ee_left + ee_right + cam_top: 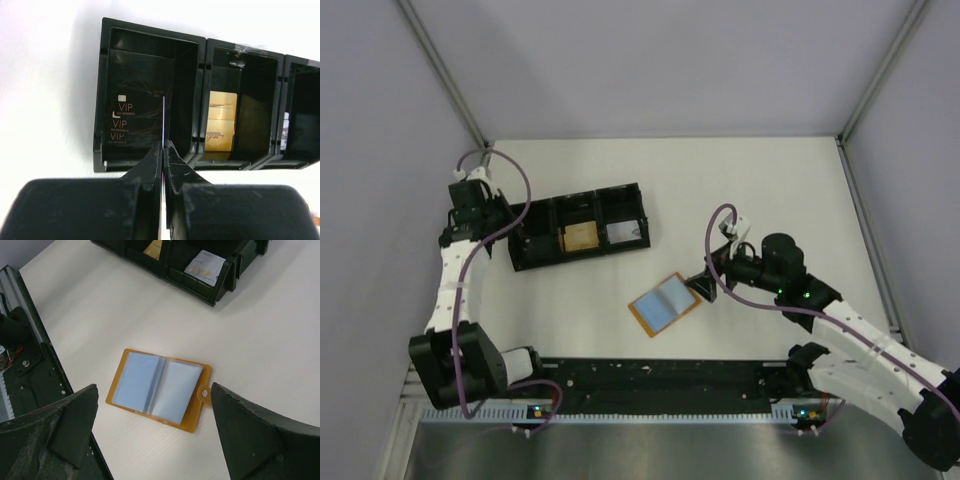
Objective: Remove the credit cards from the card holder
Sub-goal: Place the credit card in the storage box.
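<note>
The card holder [665, 305] is lying open on the desk [770, 190], at about 4 o'clock from the black tray [100, 100], pale sleeves facing up. The right end effector [703, 288] is hovering at its 3 o'clock side, spread wide and gripping nothing. The left end effector [163, 150] is pinching a credit card [163, 120] edge-on over the tray's 9 o'clock compartment. I am judging the cards light, stiff and slick, offering only a thin edge to pinch. The light holder is likely needing pinning near its tab [204, 392].

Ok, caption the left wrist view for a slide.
The left end effector pinches a card edge-on, facing the black tray.
</note>
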Tool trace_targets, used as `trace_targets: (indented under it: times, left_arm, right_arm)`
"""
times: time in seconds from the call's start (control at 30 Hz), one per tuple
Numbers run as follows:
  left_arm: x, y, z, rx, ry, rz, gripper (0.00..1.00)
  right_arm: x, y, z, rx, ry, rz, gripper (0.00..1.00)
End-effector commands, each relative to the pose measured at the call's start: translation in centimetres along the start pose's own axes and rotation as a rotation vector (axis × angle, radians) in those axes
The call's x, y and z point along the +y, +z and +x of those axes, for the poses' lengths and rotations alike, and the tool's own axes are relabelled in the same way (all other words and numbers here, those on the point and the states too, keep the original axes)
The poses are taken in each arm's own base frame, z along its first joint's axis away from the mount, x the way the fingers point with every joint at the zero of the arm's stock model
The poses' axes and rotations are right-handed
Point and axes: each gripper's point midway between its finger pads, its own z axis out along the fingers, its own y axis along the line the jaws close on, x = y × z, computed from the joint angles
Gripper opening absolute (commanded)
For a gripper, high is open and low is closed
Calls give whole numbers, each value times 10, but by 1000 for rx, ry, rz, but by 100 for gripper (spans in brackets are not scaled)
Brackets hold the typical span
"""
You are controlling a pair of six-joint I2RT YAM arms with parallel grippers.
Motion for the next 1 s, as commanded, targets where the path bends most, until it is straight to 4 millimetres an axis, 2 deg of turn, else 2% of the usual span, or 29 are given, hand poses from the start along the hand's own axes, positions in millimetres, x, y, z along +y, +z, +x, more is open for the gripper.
trace_targets:
  times: [0.0,0.07,0.23,0.47,0.57,0.7,0.77,0.9,0.97]
  left_arm:
    - [2,25,-13,48,10,14,0]
    - [-4,40,-2,143,-8,57,0]
    - [-12,61,9,236,-31,130,0]
    - [-6,83,29,328,-59,134,5]
    - [-2,88,30,338,-62,114,18]
    - [5,83,23,318,-42,61,44]
    - [7,73,12,283,-20,32,55]
    - [10,51,-11,200,16,-36,66]
    - [6,37,-21,153,46,-74,79]
  right_arm:
    - [5,-1,-18,-80,-23,-10,93]
    - [8,-1,-19,-84,-27,-26,93]
    - [9,-2,-19,-90,-29,-35,92]
    - [10,-2,-19,-96,-32,-39,92]
    - [10,-2,-20,-98,-34,-41,92]
    - [10,-2,-19,-95,-31,-37,92]
    - [9,-2,-20,-96,-34,-32,92]
    - [2,-3,-20,-89,-23,12,93]
    - [-8,-4,-21,-83,-6,76,93]
